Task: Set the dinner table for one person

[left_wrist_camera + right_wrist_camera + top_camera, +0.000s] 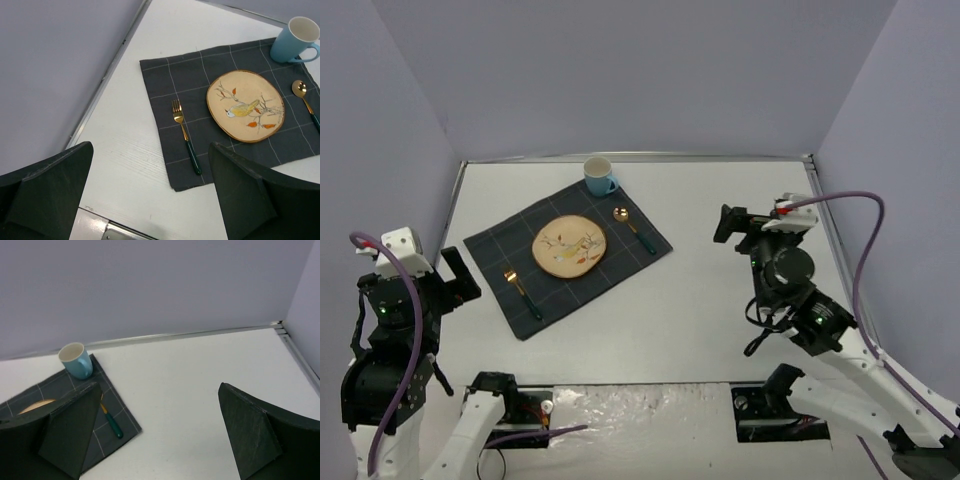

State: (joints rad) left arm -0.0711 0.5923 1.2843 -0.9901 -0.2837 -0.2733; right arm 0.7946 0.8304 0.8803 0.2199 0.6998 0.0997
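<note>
Dinner table (710, 320) lies beneath left gripper (151, 150) and right gripper (159, 387) — untouched.

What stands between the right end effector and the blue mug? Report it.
Nothing visible does. Only bare dinner table lies between the open right end effector and the blue mug; the spoon lies aside on the placemat.

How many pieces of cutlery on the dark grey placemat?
2. Gold fork with dark green handle lies left of the round beige bird-pattern plate; gold spoon with dark green handle lies right of it. None appears hidden.
</note>
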